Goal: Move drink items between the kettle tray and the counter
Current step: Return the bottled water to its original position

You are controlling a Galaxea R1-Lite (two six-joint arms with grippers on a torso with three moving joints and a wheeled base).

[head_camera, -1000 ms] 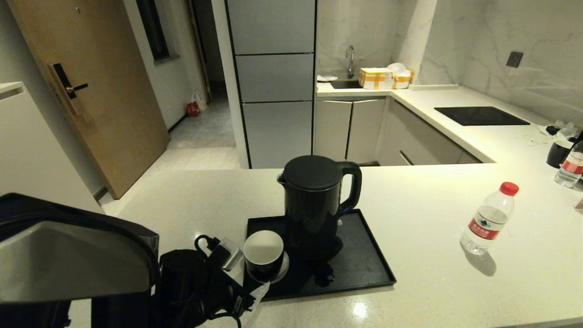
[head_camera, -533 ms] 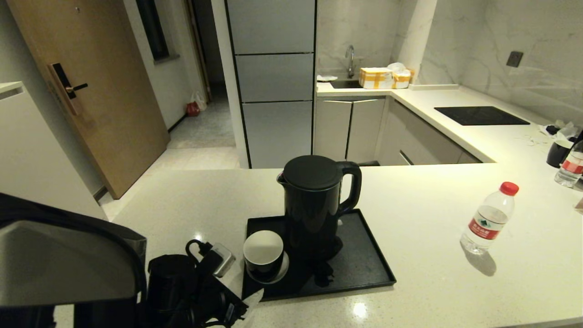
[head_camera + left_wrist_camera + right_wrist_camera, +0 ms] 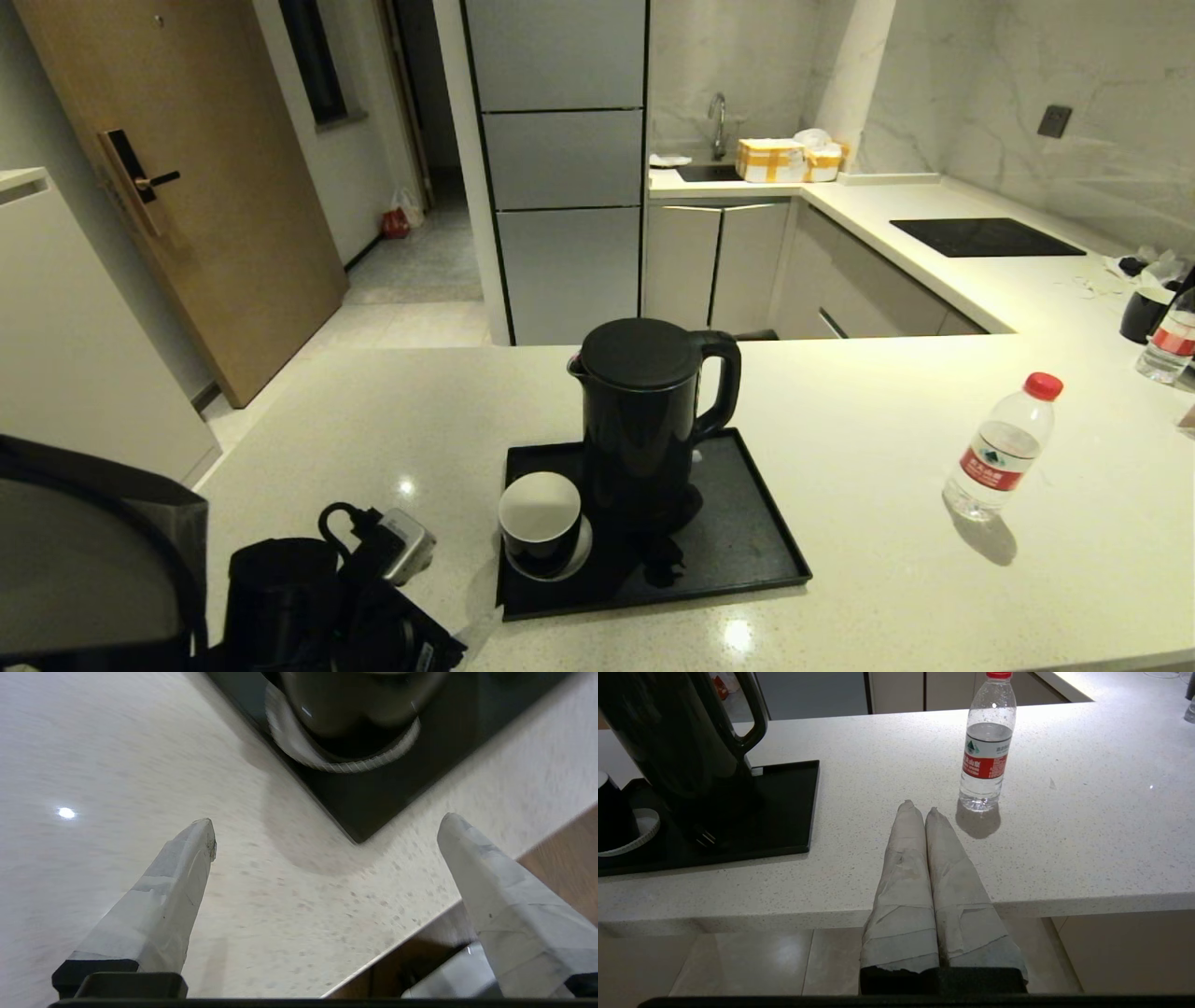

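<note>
The black cup (image 3: 540,518) with its white inside stands on a white saucer (image 3: 577,557) at the near left corner of the black kettle tray (image 3: 747,541), beside the kettle (image 3: 644,420). The water bottle (image 3: 1004,448) with red cap stands upright on the counter (image 3: 868,420), well right of the tray. My left gripper (image 3: 327,826) hangs open over the counter just off the tray corner (image 3: 373,807), short of the cup (image 3: 350,700), holding nothing. My right gripper (image 3: 920,809) is shut and empty at the counter's front edge, near the bottle (image 3: 987,751).
A second bottle (image 3: 1167,345) and another black cup (image 3: 1144,313) stand at the far right. The black cooktop panel (image 3: 985,236) lies further back on the right. My left arm (image 3: 317,597) fills the near left corner. The counter's front edge (image 3: 878,910) runs under my right gripper.
My left arm has drawn back to the left and toward me, away from the cup and tray. The cup, kettle and bottle have not moved.
</note>
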